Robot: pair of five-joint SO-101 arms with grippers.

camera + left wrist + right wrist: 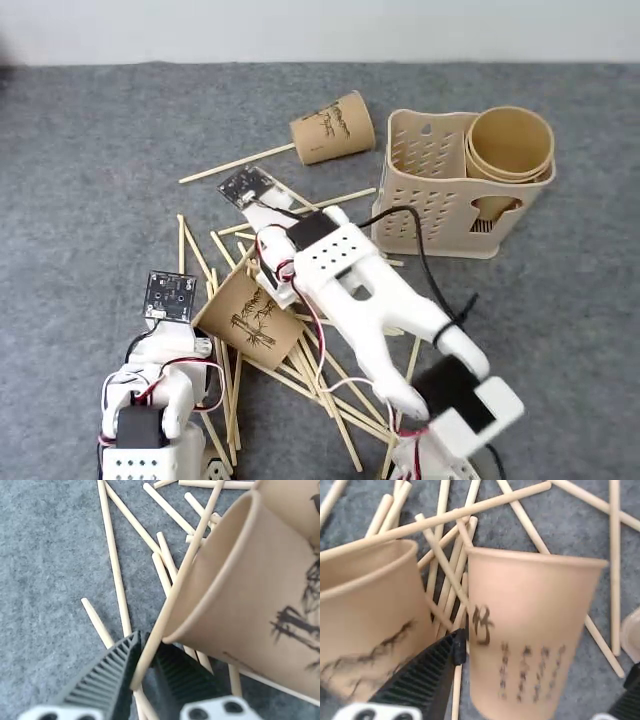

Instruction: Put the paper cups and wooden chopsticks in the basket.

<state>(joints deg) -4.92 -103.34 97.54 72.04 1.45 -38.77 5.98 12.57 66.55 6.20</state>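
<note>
Taking stock on the grey felt table (pixel 90 150), item by item.

Left gripper (pixel 146 644): ribbed jaws brought nearly together, pinched on one held chopstick (pixel 185 565). Stick slanting up from between the jaws and across the rim of the bamboo-print cup (pixel 250 595). Left arm (pixel 160 400) at the near left edge of the table.

Right gripper (pixel 545 655): jaws spread wide, straddling the lettered cup (pixel 530 605). One jaw touching that cup's wall, the other off to the far side and apart from it; nothing clamped. Right arm (pixel 370 310) extended from the near right corner toward the middle of the heap.

Loose chopsticks (pixel 300 370): scattered and crossed in a heap between and under both arms, outside the basket (pixel 430 200). One stray stick (pixel 236 164) lying apart on the felt, farther back.

Bamboo-print cup: on its side on the loose chopsticks, mouth turned toward the left gripper, just beside the lettered cup.

Lettered cup: side wall to the wrist camera, rim over crossed sticks; resting or lifted, not possible to tell.

Third cup (pixel 332 128): tipped on its side on the felt, just beside the basket, outside it, near the end of the stray stick.

Basket: beige, perforated, upright at the far right of the table. Stacked cups (pixel 510 140) nested inside, at the end away from the third cup.
</note>
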